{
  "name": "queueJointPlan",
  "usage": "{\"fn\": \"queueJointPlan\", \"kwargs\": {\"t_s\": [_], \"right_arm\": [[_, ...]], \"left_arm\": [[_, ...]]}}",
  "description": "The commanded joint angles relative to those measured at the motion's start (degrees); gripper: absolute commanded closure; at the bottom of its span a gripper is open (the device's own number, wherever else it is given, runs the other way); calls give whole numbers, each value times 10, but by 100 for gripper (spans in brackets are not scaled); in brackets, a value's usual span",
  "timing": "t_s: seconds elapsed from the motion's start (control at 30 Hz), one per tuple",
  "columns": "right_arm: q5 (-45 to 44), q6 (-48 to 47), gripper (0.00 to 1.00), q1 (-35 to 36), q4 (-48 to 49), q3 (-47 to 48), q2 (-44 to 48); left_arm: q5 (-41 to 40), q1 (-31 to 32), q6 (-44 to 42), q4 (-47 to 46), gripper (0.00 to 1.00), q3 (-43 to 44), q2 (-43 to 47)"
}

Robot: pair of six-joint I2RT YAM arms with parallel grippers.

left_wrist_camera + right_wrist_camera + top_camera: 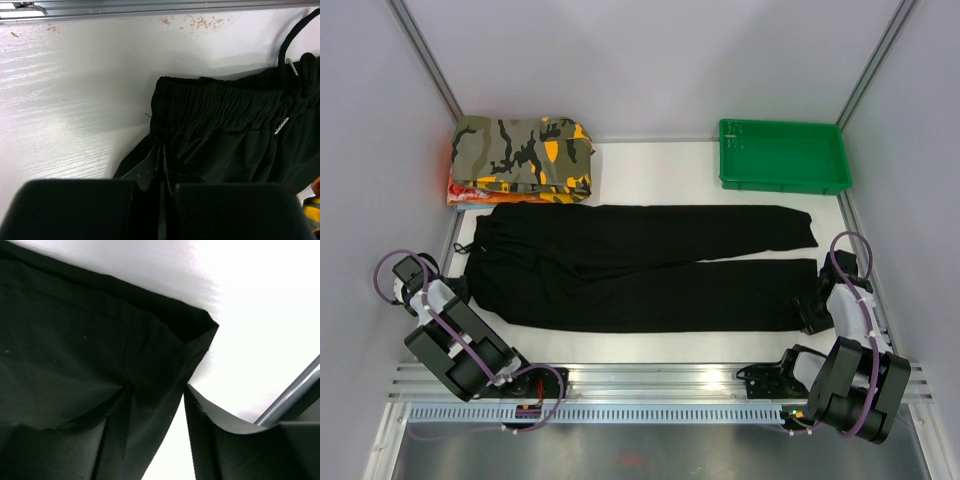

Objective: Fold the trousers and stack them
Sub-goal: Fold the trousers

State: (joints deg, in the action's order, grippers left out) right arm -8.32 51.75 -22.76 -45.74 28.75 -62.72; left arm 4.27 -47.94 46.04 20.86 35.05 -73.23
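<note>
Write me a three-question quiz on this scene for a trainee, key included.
1. True or false: the long black soft-fabric trousers are already folded.
2. The shut left gripper pinches which part of them? A) the waist end B) a leg hem C) the drawstring
3. Fill in: the shallow green plastic tray sits at the far ____ corner of the white table.
Key: 1 false, they lie flat; 2 A; 3 right.

A white table point(650, 165) stood enclosed left, far and right by plain pale grey walls point(650, 60). Metal posts point(428, 60) ran up both far corners, and a ribbed aluminium rail point(650, 378) edged the near side.
</note>
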Motion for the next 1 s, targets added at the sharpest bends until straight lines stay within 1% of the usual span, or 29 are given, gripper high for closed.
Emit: {"fn": "queueJointPlan", "kwargs": {"t_s": [0.0, 0.03, 0.07, 0.1, 0.13, 0.2, 0.23, 0.3, 0.4, 0.43, 0.5, 0.67, 0.83, 0.93, 0.97], "right_arm": [[-22, 13, 49, -2, 108, -40, -14], [-19, 12, 51, -2, 113, -41, -17], [-16, 12, 57, -2, 116, -42, -20], [-14, 13, 60, -2, 122, -44, -27], [-14, 15, 67, -2, 122, -43, -30], [-17, 17, 69, -2, 120, -41, -33], [-19, 16, 73, -2, 118, -39, -33], [-27, 14, 77, -2, 112, -34, -29], [-32, 12, 88, -2, 102, -26, -27], [-33, 12, 94, -2, 100, -23, -27], [-30, 9, 99, -2, 92, -16, -26], [-25, -16, 100, -2, 76, -5, -24], [-15, -56, 100, -2, 63, 22, -24], [-8, -66, 100, 0, 56, 37, -4], [-19, -65, 100, 6, 53, 47, 0]], "left_arm": [[15, -7, 12, -20, 98, 7, -4], [16, -7, 12, -20, 98, 6, -4], [17, -7, 12, -20, 98, 6, -4], [16, -7, 12, -20, 98, 7, -4], [16, -7, 12, -21, 98, 7, -4], [16, -9, 11, -20, 98, 8, -5], [16, -10, 10, -19, 98, 10, -4], [15, -11, 9, -18, 98, 10, -4], [15, -11, 5, -16, 98, 13, -2], [15, -12, 4, -14, 98, 14, 0], [13, -12, -5, -7, 98, 22, 4], [5, -12, -30, 6, 98, 41, 26], [29, -12, -57, -1, 98, 48, 50], [34, -12, -66, 5, 98, 57, 75], [34, -12, -67, 8, 98, 60, 82]]}}
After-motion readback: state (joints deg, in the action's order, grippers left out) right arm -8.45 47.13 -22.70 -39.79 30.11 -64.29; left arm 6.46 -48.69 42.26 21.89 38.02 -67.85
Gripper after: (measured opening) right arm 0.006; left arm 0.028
